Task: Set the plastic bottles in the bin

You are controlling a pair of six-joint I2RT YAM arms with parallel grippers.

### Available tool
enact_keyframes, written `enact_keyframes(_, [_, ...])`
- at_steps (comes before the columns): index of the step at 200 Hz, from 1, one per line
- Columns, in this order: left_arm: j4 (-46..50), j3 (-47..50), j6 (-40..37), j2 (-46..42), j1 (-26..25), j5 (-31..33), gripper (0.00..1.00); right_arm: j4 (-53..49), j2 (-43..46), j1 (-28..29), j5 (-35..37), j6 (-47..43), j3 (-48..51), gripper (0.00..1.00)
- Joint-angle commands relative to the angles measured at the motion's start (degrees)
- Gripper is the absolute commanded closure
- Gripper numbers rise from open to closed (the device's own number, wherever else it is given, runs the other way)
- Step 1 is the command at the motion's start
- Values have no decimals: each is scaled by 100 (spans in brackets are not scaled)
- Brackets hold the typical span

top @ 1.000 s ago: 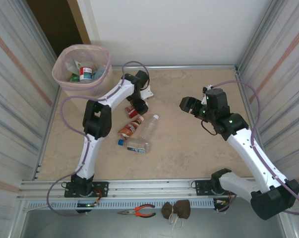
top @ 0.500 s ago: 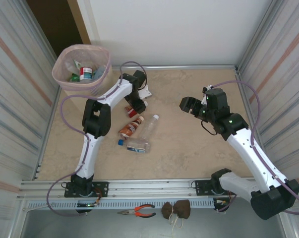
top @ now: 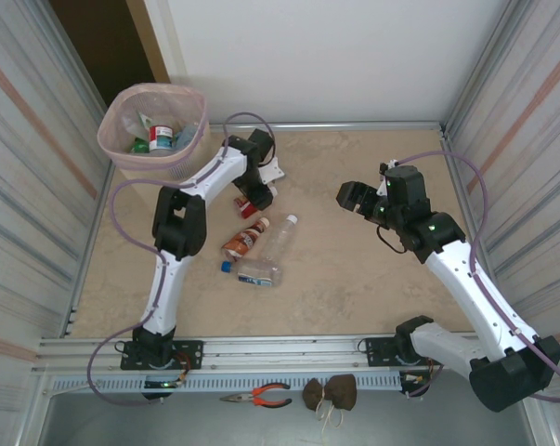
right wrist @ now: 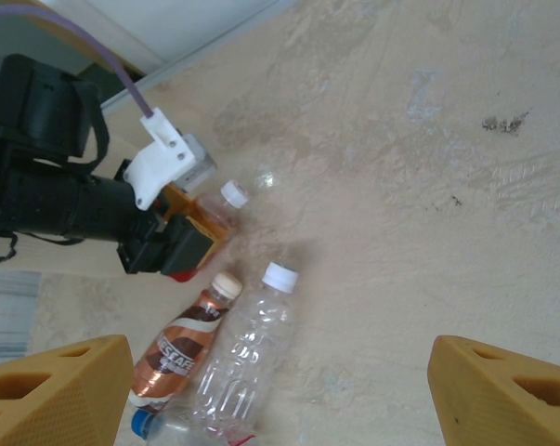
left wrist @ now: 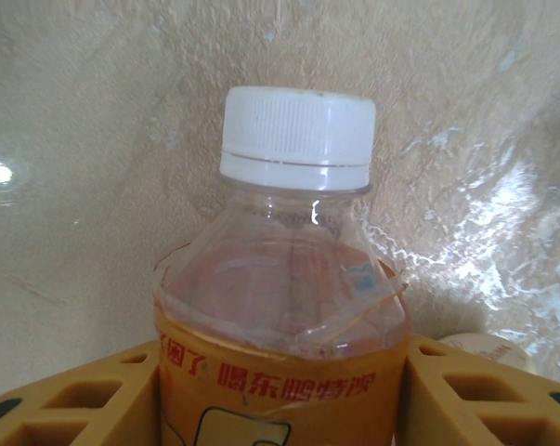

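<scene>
In the left wrist view a clear bottle with a white cap and an orange label sits between my yellow fingers. Both fingers press its sides, so my left gripper is shut on it. From above, that gripper is low over the table, right of the bin. The bin has a pink liner and holds several bottles. A brown Nescafe bottle, a clear white-capped bottle and a blue-capped one lie below the left gripper. My right gripper hangs open and empty above the table.
A red-labelled bottle lies under the left wrist. Metal walls close in both sides of the table. Pliers and a brown cloth lie on the front ledge. Bare floor lies between the two arms.
The left gripper's jaws have closed in onto the orange-label bottle, and its wrist has shifted slightly left. The right arm has not moved.
</scene>
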State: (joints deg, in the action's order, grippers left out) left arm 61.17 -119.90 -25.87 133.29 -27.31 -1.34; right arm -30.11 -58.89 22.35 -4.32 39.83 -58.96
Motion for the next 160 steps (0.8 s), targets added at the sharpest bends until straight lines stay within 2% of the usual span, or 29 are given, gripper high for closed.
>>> enact_keyframes(1, [-96,-82,78,-648,37,-114,44,-62,83,-55,81,-55,17,18])
enact_keyframes(113, [15,-912,595,-2235,129,-185,45,-4,71,-62,53,-100,-21,18])
enact_keyframes(160, [176,-1558,740,-2827,448,-189,45,97,1,-65,-26,-103,-28,18])
